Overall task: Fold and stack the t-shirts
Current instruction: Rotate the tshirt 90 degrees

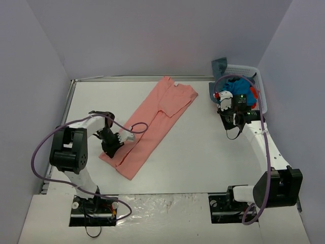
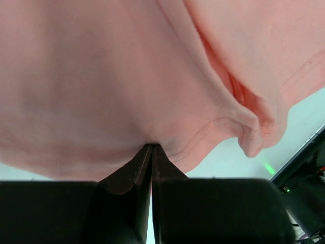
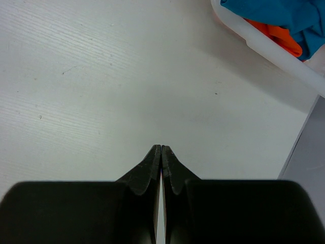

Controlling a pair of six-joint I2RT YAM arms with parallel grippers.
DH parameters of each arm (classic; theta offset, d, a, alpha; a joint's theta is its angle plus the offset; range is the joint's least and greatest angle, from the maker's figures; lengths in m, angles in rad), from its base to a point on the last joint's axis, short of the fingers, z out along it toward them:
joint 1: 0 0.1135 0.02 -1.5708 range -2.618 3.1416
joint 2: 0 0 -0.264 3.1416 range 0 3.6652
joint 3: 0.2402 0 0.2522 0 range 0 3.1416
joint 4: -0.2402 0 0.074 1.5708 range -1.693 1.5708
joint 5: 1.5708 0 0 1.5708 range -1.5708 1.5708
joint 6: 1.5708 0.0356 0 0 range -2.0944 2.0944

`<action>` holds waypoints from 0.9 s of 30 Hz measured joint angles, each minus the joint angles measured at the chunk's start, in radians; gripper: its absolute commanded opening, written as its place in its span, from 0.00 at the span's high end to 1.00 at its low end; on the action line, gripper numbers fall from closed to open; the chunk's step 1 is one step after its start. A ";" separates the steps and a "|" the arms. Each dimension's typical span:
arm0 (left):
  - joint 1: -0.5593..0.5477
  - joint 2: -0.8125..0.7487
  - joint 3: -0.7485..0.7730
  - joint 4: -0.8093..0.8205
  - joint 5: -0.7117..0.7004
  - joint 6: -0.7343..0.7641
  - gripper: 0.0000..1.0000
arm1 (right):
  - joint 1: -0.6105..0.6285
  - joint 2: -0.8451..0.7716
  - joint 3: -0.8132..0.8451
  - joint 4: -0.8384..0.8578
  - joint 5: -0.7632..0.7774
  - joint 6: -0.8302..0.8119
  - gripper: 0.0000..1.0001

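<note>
Pinching the salmon-pink cloth t-shirt [image 2: 127,76] with my left gripper [image 2: 152,147]; my right gripper [image 3: 161,148], pressed together, has a white plastic lattice basket [image 3: 264,47] ahead-right, over white tabletop [image 3: 101,76], grey walls [image 1: 162,35].

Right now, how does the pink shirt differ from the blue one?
The pink t-shirt lies stretched out on the table, folded lengthwise; the blue t-shirt sits crumpled in the white basket. The left gripper pinches the pink t-shirt's edge; no gripper holds the blue t-shirt, and the right gripper is shut over bare table. Both are plain-coloured cloth.
</note>
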 measured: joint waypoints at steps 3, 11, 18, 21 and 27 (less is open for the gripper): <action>-0.065 0.000 0.000 -0.016 -0.009 -0.012 0.98 | 0.000 0.019 0.001 0.000 0.000 0.003 1.00; -0.336 0.035 0.117 -0.083 -0.001 -0.075 0.98 | 0.000 0.071 0.007 0.000 -0.004 0.015 1.00; -0.539 0.138 0.203 -0.103 0.013 -0.128 0.98 | 0.000 0.071 0.017 0.001 -0.004 0.020 1.00; -0.541 0.140 0.211 -0.103 0.012 -0.146 0.98 | 0.000 0.071 0.017 0.001 -0.004 0.019 1.00; -0.532 0.140 0.221 -0.086 0.010 -0.173 0.98 | 0.000 0.080 0.017 0.001 -0.023 0.019 1.00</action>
